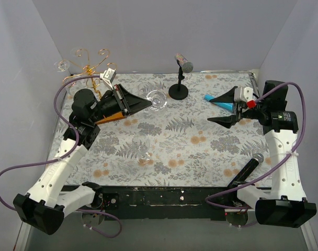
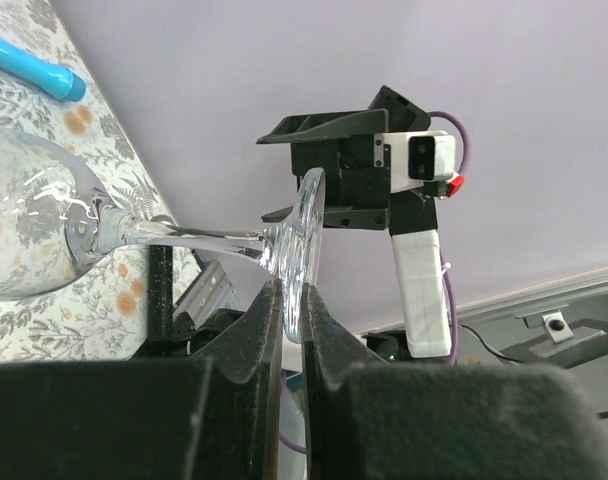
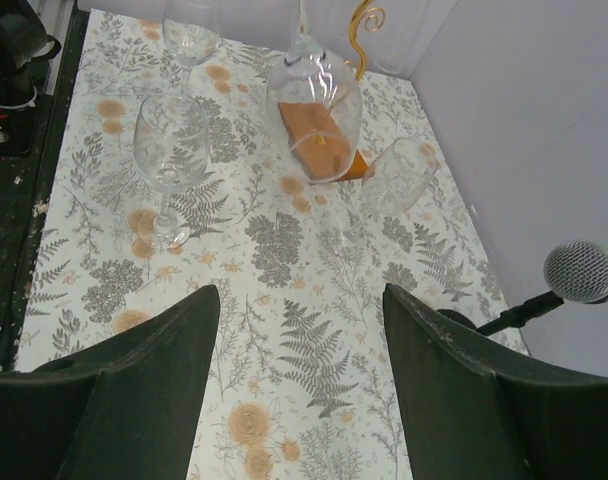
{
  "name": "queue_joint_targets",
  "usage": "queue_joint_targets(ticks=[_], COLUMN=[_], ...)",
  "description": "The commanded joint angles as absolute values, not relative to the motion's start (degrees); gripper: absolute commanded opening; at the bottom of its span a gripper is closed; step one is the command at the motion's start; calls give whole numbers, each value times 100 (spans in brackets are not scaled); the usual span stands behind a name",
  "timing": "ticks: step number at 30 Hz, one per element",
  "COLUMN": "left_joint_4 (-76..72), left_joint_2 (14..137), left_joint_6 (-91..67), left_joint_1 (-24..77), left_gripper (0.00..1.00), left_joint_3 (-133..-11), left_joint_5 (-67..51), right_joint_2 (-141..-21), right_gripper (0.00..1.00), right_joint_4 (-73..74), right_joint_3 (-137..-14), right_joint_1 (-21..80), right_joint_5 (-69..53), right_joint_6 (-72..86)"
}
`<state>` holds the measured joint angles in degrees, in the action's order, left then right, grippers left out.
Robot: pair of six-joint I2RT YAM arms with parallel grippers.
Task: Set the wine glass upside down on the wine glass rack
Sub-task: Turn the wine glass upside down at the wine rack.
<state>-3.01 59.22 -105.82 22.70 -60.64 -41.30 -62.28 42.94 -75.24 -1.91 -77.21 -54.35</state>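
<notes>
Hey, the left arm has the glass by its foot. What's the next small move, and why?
Probably swing the left gripper toward the rack while keeping the bowl pointing down. Its fingers are shut on the foot of the glass, so the grip looks ready, and the glass already hangs upside down with its bowl pointing at the table.

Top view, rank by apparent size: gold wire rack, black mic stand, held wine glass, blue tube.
1. gold wire wine glass rack
2. black microphone stand
3. clear wine glass in the left claw and blue tube: look alike; tube partly hidden, so unranked.
</notes>
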Motion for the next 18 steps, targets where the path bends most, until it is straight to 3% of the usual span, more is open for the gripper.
queue_joint_targets(ticks=[1,18], left_joint_4=[297,1696], left_joint_2=[5572,5616], left_joint_6=[-9976,-8588], left_joint_1=[2232,2233], left_gripper=[0,0], left_joint_3=[-6837,-8585], left_joint_5=[-3876,-2883], right_joint_2=[-6091,-5994], right_gripper=[74,73], right_joint_4=[3974,2101], right_joint_3=[-7155,-5160], right_joint_1=[-325,-360], right_joint_5=[-7980,-7910], right_joint_6=[-5379,-4430])
